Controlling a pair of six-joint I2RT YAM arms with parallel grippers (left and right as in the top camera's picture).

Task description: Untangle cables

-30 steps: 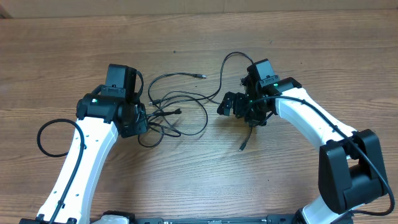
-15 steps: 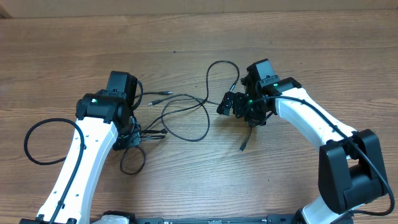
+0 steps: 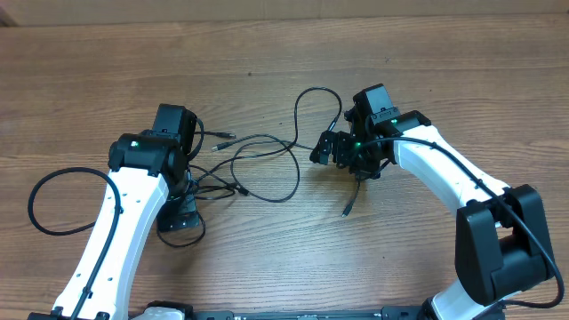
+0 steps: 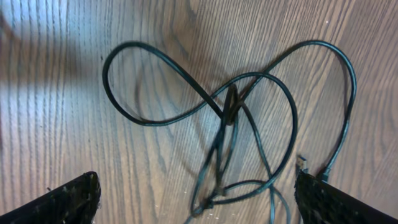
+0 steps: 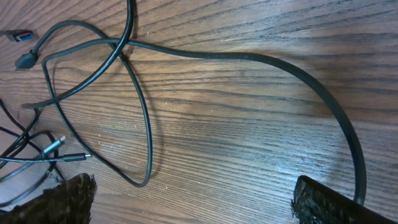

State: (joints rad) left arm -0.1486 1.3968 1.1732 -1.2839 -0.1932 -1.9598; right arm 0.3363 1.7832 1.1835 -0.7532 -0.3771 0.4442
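The cables (image 3: 267, 169) are thin black cords spread across the middle of the table, with a small tangle (image 3: 222, 185) beside my left arm. One silvery plug (image 3: 227, 138) lies at the back, another plug (image 3: 347, 211) toward the front right. In the left wrist view the cords cross in a knot (image 4: 230, 106), and some strands run down between the wide-open fingers (image 4: 68, 202). My left gripper (image 3: 180, 213) (image 4: 199, 211) is open and grips nothing. My right gripper (image 3: 327, 151) (image 5: 193, 205) is open over bare wood, with a cable loop (image 5: 143, 124) just ahead of it.
The thick black wire (image 3: 36, 204) fixed to my left arm loops out at the left. A cable arc (image 3: 316, 102) rises behind my right gripper. Small plug tips (image 5: 62, 146) lie at the left of the right wrist view. The wooden table (image 3: 267, 53) extends to the back.
My left gripper pulled back toward the front, dragging the tangle leftward, then opened and let the cords go. The right arm has stayed still.
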